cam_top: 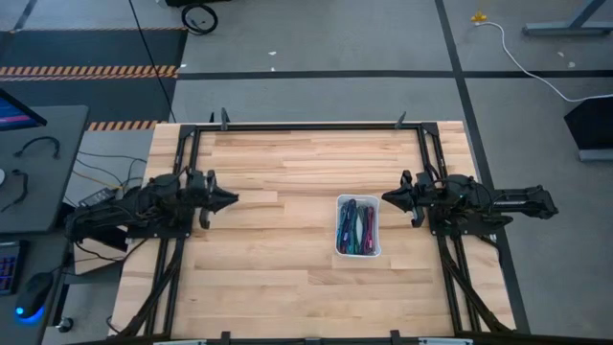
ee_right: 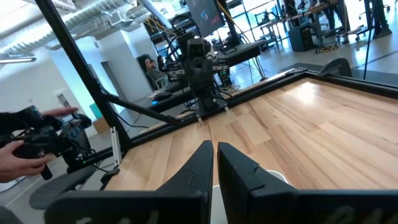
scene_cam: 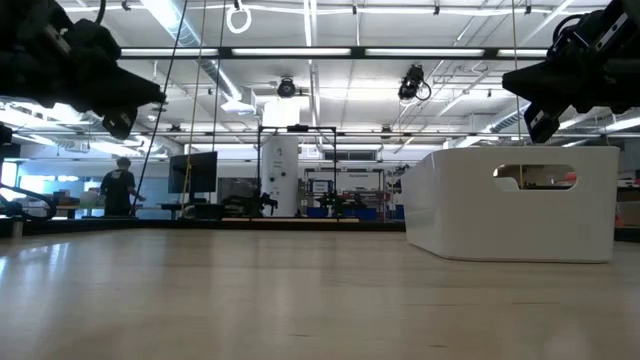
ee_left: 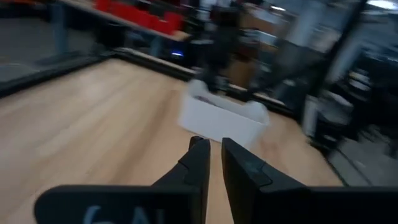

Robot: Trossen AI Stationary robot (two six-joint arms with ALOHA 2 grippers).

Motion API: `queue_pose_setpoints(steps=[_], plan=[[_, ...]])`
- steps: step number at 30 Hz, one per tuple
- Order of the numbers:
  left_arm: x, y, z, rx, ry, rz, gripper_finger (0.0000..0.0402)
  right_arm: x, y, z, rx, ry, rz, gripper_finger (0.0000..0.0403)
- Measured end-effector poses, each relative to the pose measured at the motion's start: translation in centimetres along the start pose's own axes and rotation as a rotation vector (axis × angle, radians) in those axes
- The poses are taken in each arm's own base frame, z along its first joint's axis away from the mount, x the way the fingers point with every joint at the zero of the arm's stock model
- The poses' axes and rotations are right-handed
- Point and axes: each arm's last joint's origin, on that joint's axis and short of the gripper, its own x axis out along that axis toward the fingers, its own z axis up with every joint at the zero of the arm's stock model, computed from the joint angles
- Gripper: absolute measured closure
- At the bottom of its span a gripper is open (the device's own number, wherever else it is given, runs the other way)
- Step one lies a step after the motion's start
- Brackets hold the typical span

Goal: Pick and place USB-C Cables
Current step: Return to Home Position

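The USB-C cables point(cam_top: 356, 228) lie bundled in a white rectangular tray point(cam_top: 374, 251) right of the table's middle: teal, purple, maroon and green strands. In the low view the tray's wall point(scene_cam: 470, 210) hides them. My left gripper point(cam_top: 233, 200) hovers slightly open above the wood, well left of the tray, pointing toward it; its wrist view shows the tray point(ee_left: 217, 121) ahead of the gripper point(ee_left: 214, 158). My right gripper point(cam_top: 385, 198) hovers shut just beyond the tray's far right corner, pointing toward the table's left; its wrist view shows the tray's rim just below its fingers.
A black frame point(cam_top: 306, 126) runs along the table's far edge and down both sides by the arm bases. Bare wood spreads left of and nearer than the tray. A person's hands with a dark device point(ee_right: 37, 146) show beyond the table's near edge.
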Motion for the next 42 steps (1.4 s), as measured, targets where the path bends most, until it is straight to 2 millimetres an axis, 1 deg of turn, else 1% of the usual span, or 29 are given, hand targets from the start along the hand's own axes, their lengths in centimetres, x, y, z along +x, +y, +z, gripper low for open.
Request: queue_pose_setpoints(steps=[2, 5, 7, 10, 15, 18, 25, 31, 38, 42], plan=[[0.0, -0.3, 0.0, 0.033, 0.011, -0.08, 0.0357, 0.0, 0.0, 0.0, 0.0, 0.0, 0.0, 0.0374], [-0.1, -0.8, -0.3, 0.181, 0.009, -0.198, 0.0359, 0.0, 0.0, 0.0, 0.0, 0.0, 0.0, 0.0374], [0.0, -1.1, -0.5, 0.249, -0.021, -0.226, 0.0357, 0.0, 0.0, 0.0, 0.0, 0.0, 0.0, 0.0374], [0.3, -1.2, -0.9, 0.194, -0.071, -0.183, 0.0351, 0.0, 0.0, 0.0, 0.0, 0.0, 0.0, 0.0374], [0.3, -1.2, -1.2, 0.109, -0.063, -0.108, 0.0341, 0.0, 0.0, 0.0, 0.0, -0.001, 0.0, 0.0374], [0.3, -1.0, -1.2, 0.105, -0.065, -0.083, 0.0338, 0.0, 0.0, 0.0, 0.0, 0.0, 0.0, 0.0374], [0.3, -1.0, -1.2, 0.187, -0.065, -0.084, 0.0338, 0.0, 0.0, 0.0, 0.0, 0.0, 0.0, 0.0374], [0.3, -1.1, -1.3, 0.134, -0.061, -0.098, 0.0331, 0.0, 0.0, 0.0, 0.0, 0.0, 0.0, 0.0374], [0.3, -1.3, -0.6, 0.134, -0.134, -0.111, 0.0338, 0.0, 0.0, 0.0, 0.0, 0.0, 0.0, 0.0374], [0.3, -1.3, -0.6, 0.13, -0.136, -0.113, 0.0339, 0.0, 0.0, 0.0, 0.0, 0.0, 0.0, 0.0374]])
